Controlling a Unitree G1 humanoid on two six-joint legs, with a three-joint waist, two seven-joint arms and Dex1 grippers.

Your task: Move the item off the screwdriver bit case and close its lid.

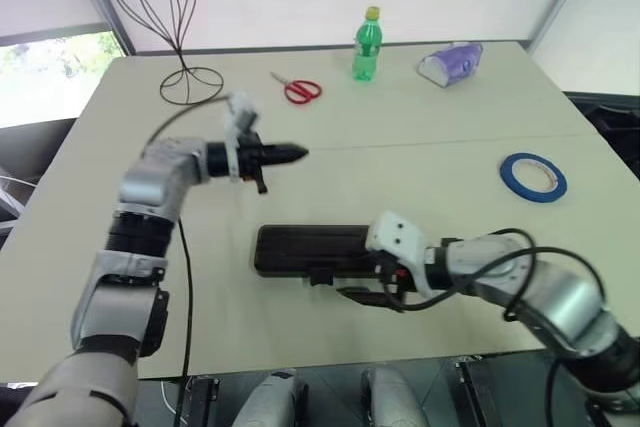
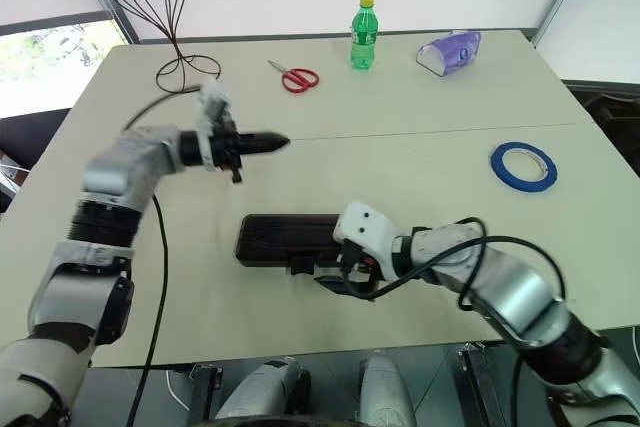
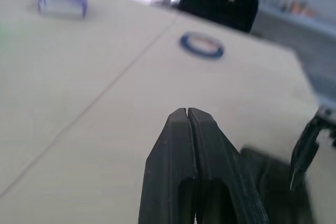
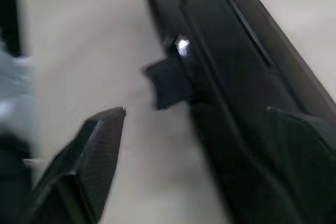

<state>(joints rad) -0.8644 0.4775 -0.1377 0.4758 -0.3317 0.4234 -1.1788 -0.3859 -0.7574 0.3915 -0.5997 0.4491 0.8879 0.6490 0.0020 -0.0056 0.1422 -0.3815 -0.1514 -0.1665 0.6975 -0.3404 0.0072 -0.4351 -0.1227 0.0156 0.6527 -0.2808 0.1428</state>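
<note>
- Counter (image 1: pixel 420 162): one pale counter is carrying every object and lying under both arms.
- Screwdriver bit case (image 1: pixel 300 247): one dark case is lying flat near the counter's near edge, about midway along it. Its lid (image 2: pixel 285 235) appears to be lying down over the base, with the black latch tab (image 4: pixel 168 83) projecting from the near side; whether it is fully latched cannot be told.
- Blue tape roll (image 1: pixel 533 176): one ring is lying flat toward the counter's right edge, well apart from the case, so the clearing step is judged done.
- Right gripper (image 1: pixel 362 292): it is sitting at the case's near edge, just beside the latch tab, probably to press or check the closure. In the right wrist view one finger (image 4: pixel 100 145) is standing apart from the case and the other is showing in front of it, so the fingers are reading as spread and holding nothing.
- Left gripper (image 1: pixel 290 155): it is hanging above the counter's middle, clear of the case; its fingers (image 3: pixel 181 145) are pressed together and empty, probably on its way to the case.
- Other objects, one of each along the far edge: red-handled scissors (image 1: pixel 298 90), a green bottle (image 1: pixel 367 45), a purple object (image 1: pixel 450 63) and a wire whisk-shaped stand (image 1: pixel 175 32).
</note>
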